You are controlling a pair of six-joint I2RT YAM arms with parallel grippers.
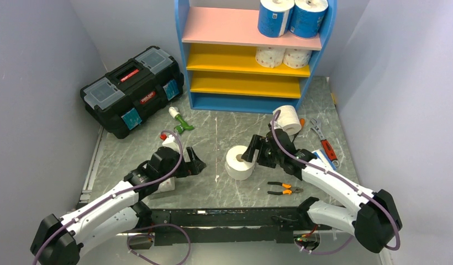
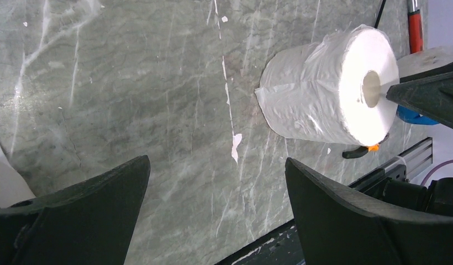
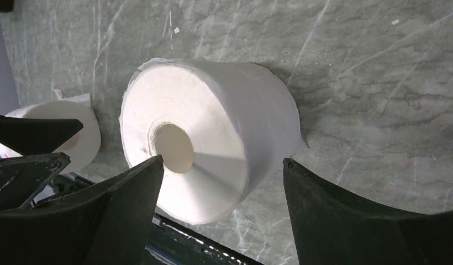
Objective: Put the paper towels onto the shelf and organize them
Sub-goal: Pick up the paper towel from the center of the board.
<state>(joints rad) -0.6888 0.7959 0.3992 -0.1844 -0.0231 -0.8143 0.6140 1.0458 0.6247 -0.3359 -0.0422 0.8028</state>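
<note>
The blue-framed shelf (image 1: 183, 33) holds two blue-wrapped rolls (image 1: 292, 15) on its pink top board and two white dotted rolls (image 1: 283, 56) on the upper yellow board. A plain white roll (image 1: 238, 162) stands on end on the table. My right gripper (image 1: 253, 152) is open right beside it, and in the right wrist view the roll (image 3: 213, 132) sits just ahead of my open right gripper (image 3: 223, 163). My left gripper (image 1: 195, 164) is open and empty over bare table, left of that roll (image 2: 324, 91). Another white roll (image 1: 289, 118) lies behind the right arm. A further white roll (image 1: 167, 185) lies partly hidden under the left arm.
A black toolbox (image 1: 133, 88) sits at the back left. A green spray bottle (image 1: 180, 122) lies in front of it. Orange-handled pliers (image 1: 284, 189) lie near the front rail. A red-handled wrench lies at the right. Grey walls close both sides.
</note>
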